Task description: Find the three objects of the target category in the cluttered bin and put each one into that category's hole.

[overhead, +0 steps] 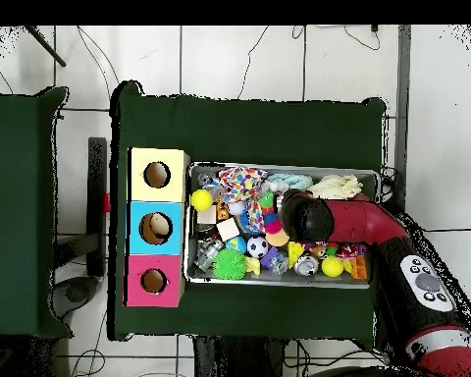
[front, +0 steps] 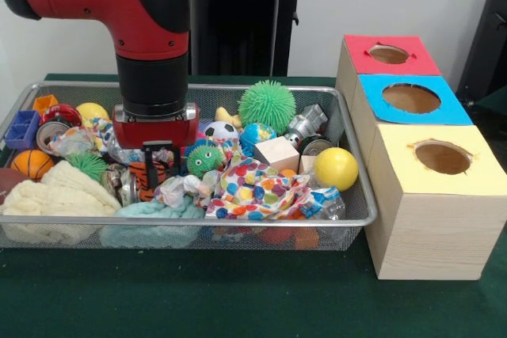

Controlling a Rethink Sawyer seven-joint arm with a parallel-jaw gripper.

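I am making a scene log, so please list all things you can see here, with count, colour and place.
bin: one, silver wire mesh, on the green table.
tiger plush: one, orange with black stripes, under the gripper.
spiky balls: three, green, in the bin.
yellow balls: two, right end and back left of the bin.
spotted cloth: one, many colours, bin's front middle.
wooden cubes: two, pale, right half of the bin.
soccer ball: one, black and white, centre of the bin.
boxes: three, pale wood, right of the bin; tops red, blue, yellow.
holes: three, round, one in each box top.
gripper: one, red and black, lowered into the bin's left half.
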